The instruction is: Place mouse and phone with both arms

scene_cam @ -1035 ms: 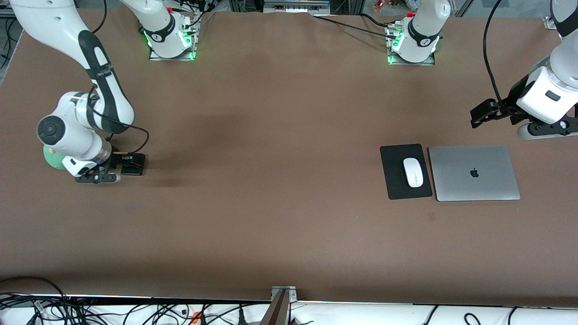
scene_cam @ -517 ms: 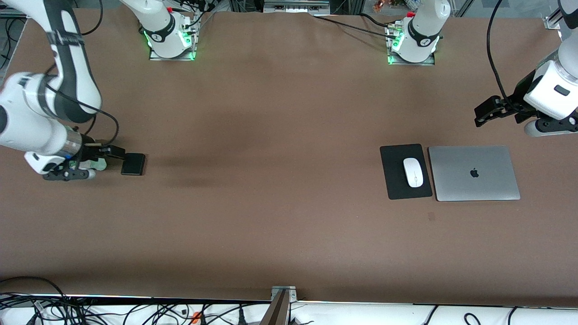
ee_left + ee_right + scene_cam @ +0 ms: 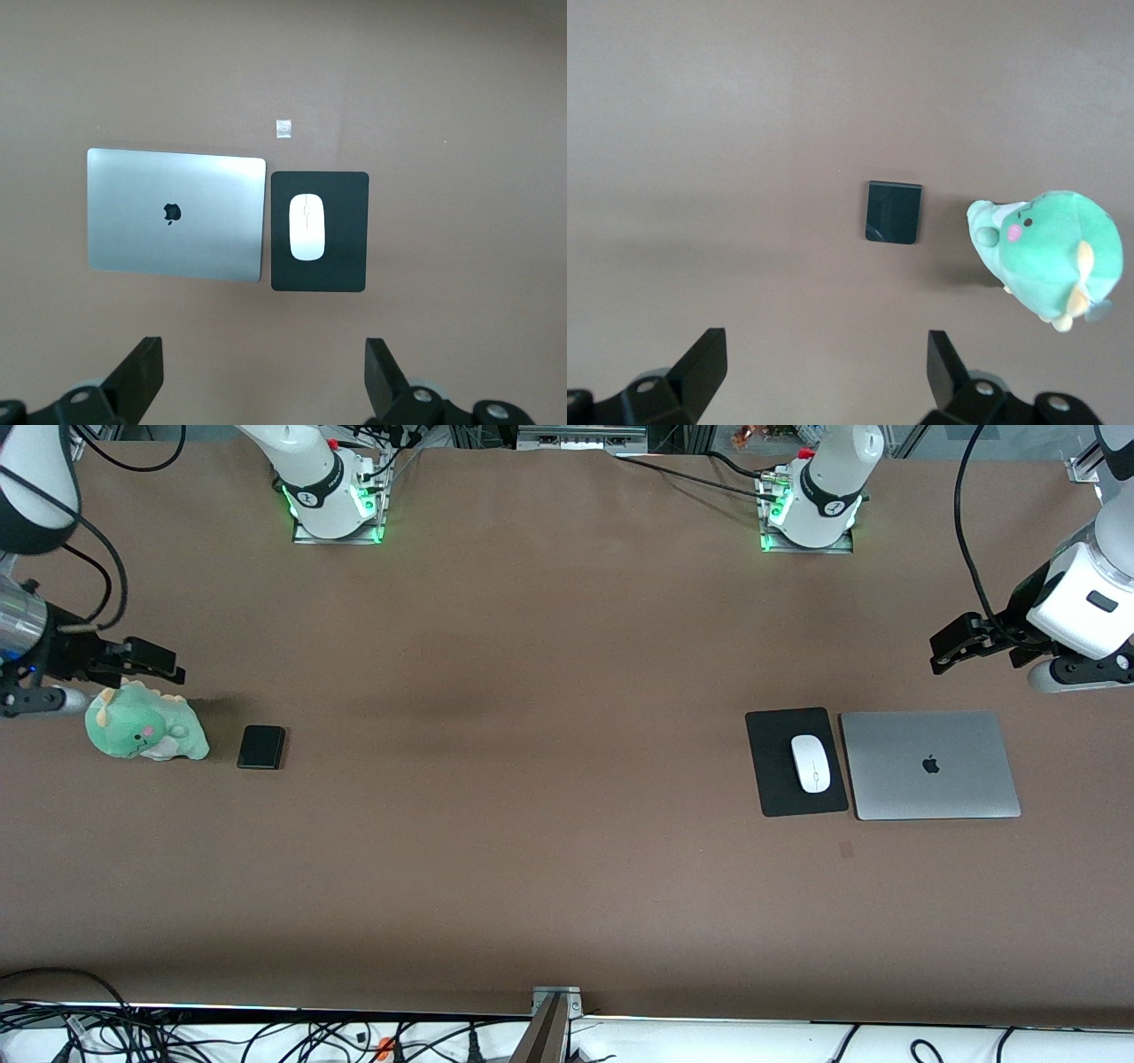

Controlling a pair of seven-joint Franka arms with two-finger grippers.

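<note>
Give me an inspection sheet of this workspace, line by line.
Surface: brown table, flat.
Job's things: mouse on the black mat; phone flat on the table at the right arm's end.
Clutter: closed laptop beside the mat; green plush toy beside the phone.
Grippers: right gripper open, empty, above the toy; left gripper open, empty, up above the laptop.
Cables: bundle below the table's near edge.
Surroundings: two other white robot arms at the table's far edge.

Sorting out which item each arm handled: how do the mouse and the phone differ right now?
The mouse is white and oval; the phone is a black slab with rounded corners. The mouse rests on a black mouse pad beside a closed silver laptop, toward the left arm's end; the phone lies on the bare table beside a green plush toy, toward the right arm's end. Both lie flat, ungripped: the left gripper and right gripper are open.
</note>
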